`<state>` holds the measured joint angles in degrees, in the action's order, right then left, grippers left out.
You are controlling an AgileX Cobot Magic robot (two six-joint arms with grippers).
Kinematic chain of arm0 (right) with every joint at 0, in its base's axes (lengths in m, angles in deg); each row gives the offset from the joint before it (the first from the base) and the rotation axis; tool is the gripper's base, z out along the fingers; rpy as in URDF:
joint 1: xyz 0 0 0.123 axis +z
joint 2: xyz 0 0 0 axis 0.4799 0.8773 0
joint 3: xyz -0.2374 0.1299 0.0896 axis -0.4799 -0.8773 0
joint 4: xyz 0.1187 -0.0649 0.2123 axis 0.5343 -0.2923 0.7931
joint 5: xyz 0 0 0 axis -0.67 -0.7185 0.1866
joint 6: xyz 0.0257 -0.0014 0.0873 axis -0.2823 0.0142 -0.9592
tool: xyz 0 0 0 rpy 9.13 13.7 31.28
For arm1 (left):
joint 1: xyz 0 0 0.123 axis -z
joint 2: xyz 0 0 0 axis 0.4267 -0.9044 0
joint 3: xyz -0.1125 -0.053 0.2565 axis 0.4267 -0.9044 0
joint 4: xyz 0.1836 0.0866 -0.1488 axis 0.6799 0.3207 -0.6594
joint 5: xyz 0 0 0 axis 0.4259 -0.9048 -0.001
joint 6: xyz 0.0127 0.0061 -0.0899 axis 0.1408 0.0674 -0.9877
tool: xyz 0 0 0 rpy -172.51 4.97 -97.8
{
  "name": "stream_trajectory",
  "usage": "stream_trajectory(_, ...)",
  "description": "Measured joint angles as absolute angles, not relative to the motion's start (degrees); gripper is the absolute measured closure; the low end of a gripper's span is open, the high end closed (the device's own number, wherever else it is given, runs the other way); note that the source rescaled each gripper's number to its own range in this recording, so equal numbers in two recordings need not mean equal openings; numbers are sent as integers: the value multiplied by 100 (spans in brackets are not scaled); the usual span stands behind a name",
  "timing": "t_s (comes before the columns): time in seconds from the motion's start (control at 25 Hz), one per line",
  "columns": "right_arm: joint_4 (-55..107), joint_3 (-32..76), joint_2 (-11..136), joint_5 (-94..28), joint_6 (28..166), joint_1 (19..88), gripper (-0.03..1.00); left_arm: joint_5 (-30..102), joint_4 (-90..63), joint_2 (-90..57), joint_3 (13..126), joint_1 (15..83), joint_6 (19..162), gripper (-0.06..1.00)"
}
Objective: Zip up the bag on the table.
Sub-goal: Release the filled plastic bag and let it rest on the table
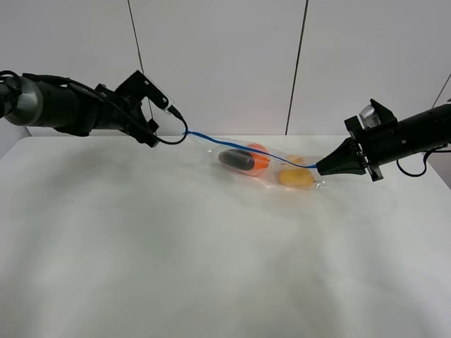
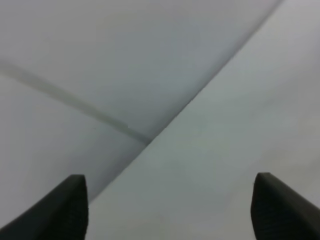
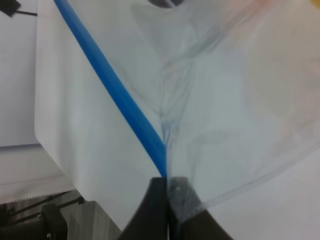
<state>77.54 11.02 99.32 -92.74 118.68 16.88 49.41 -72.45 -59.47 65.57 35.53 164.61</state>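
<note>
The big white table (image 1: 211,267) is filling most of the room view, and its near edge is getting cut off by the picture. Two dark arms are reaching in from the sides, and both are running out of the picture, so I cannot see where they start. The clear bag (image 1: 271,171) is lying near the far side of the table, between the two arms. Through the crinkly plastic a dark eggplant (image 1: 236,160), an orange (image 1: 259,158) and a yellow pear (image 1: 296,178) are showing, but they are looking blurry. The blue zipper strip (image 1: 239,146) is stretching along the bag's far edge, and I cannot tell if it is zipped. The right claw (image 1: 324,167) is pinching the bag's corner tight, right where the blue strip is ending. The left claw (image 1: 151,132) is hanging near the strip's other end, and its fingers (image 2: 70,210) are standing wide apart with nothing between them. Only their tips are showing in its own camera.
</note>
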Motion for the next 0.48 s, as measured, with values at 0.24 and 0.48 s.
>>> stream_trajectory(0.24,7759,1102,9932,-9280,11868,1688,97,3977,-8703,-5947,6557,2840,15998,6)
stream_trajectory(0.48,7759,1102,9932,-9280,11868,1688,97,2183,-9711,-5947,6557,2612,15850,7)
